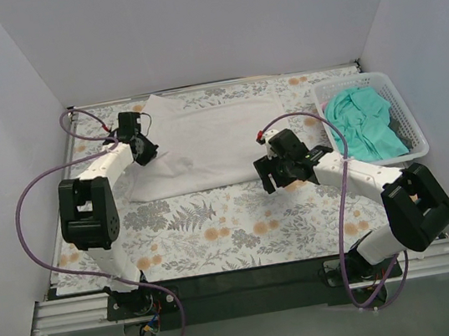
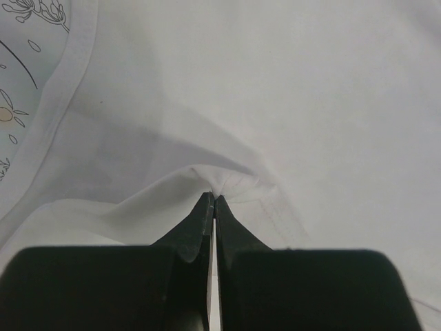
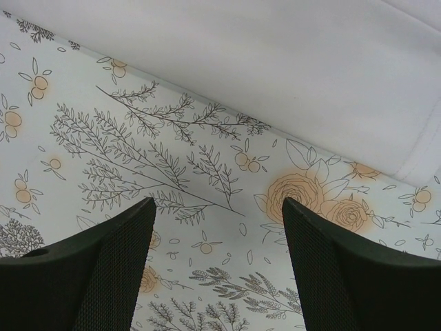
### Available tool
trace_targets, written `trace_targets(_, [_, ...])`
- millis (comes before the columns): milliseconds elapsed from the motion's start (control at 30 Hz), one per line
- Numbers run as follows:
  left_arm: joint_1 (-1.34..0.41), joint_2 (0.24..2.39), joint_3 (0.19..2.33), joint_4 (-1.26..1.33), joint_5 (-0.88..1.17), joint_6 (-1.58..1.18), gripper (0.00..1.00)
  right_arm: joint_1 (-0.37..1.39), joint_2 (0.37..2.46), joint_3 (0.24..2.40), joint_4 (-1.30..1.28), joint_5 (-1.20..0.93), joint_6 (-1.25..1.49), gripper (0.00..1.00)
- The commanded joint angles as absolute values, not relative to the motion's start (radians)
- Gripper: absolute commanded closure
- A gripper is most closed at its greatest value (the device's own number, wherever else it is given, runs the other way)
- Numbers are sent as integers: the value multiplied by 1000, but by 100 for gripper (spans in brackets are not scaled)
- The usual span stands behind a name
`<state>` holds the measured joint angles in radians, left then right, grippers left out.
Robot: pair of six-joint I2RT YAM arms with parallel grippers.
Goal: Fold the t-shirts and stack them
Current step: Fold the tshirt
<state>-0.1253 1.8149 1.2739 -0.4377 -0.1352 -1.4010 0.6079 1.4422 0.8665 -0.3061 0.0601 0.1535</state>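
Scanning the top view, we see the white t-shirt (image 1: pixel 204 141) spread flat, plain and lightly creased, at upper centre of frame on the floral tablecloth (image 1: pixel 208 229). The teal-green t-shirt (image 1: pixel 362 124) sits crumpled in the white lattice basket (image 1: pixel 385 159) at upper right. The left gripper (image 2: pixel 212 201) is clenched on a raised fold at the white shirt's left edge, cloth puckered at its tips. The right gripper (image 3: pixel 217 214) has its jaws spread and grasps nothing, just below the shirt's lower hem, over bare tablecloth.
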Motion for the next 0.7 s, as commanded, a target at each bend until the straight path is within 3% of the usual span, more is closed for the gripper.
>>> trace_targets(0, [-118, 1831, 1299, -410, -169, -1381, 99, 600, 1428, 861, -308, 80, 149, 32])
trace_targets(167, [-118, 1855, 1307, -380, -163, -1374, 97, 595, 1425, 864, -305, 78, 150, 32])
trace_targets(433, [-115, 1812, 1298, -362, -232, -1382, 83, 563, 1431, 884, -307, 75, 153, 32])
trace_targets(533, [-109, 1781, 1296, -370, -274, -1391, 73, 511, 1433, 911, -304, 51, 163, 34])
trace_targets(667, [-103, 1682, 1270, -420, -316, -1436, 52, 422, 1456, 957, -301, 11, 179, 40])
